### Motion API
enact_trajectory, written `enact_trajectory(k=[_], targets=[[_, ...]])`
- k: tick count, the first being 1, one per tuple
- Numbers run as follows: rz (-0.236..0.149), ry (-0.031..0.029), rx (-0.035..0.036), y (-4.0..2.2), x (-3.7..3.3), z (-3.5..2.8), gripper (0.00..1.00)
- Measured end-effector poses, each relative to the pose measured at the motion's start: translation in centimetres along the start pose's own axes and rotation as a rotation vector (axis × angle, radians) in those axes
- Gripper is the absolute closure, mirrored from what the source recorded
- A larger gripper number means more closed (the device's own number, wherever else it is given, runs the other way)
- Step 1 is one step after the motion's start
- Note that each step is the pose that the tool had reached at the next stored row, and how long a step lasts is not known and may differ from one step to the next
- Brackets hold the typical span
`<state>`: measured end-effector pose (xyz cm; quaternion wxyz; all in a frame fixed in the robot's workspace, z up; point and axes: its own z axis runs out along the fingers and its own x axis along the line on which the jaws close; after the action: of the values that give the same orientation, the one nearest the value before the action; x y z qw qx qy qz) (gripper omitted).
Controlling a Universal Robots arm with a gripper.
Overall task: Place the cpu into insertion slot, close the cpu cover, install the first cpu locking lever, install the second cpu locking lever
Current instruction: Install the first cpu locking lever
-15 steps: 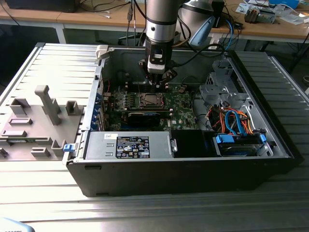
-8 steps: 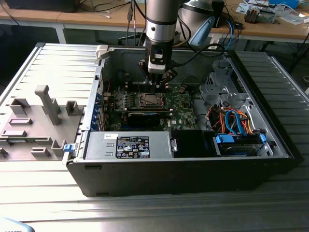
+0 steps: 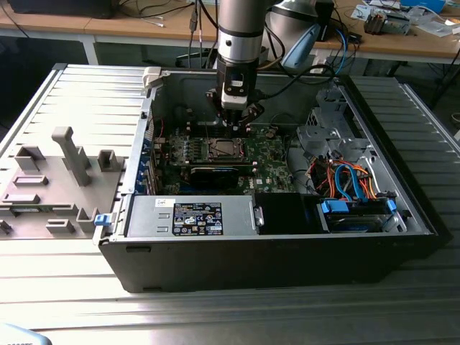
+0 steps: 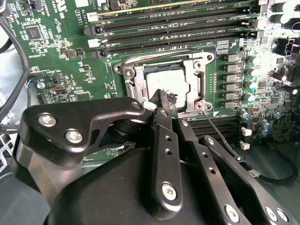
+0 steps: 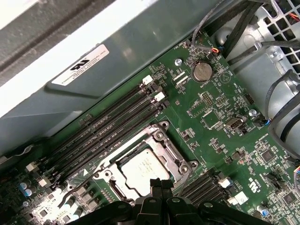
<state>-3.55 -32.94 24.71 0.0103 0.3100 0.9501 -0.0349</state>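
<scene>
The cpu [image 4: 169, 83] [image 5: 143, 169], a dull silver square, lies in the insertion slot [image 3: 225, 149] on the green motherboard [image 4: 61, 56]. Over it, the silvery cpu cover [image 4: 199, 82] [image 5: 176, 157] lies flat, with the chip showing through its window. My gripper [image 4: 161, 97] [image 5: 161, 182] [image 3: 231, 129] is shut, its black fingertips together right at the cover's edge, with nothing seen between them. A thin wire locking lever [image 4: 220, 135] runs slanting away from one socket corner. Another thin lever [image 4: 154, 52] lies along the socket side nearest the memory slots.
Long memory slots [image 4: 178, 28] [image 5: 108, 126] run beside the socket. In the exterior view the open case holds a black expansion card [image 3: 215, 175], a power supply [image 3: 194, 215] and a drive cage with orange and blue cables [image 3: 352, 187]. A grey fixture [image 3: 68, 154] stands at that view's left.
</scene>
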Motion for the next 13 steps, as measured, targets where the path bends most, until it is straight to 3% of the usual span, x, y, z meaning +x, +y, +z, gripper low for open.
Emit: enact_trajectory(k=[13], targets=[[-0.016,-0.001,-0.0006,0.0,0.0,0.0,0.89]])
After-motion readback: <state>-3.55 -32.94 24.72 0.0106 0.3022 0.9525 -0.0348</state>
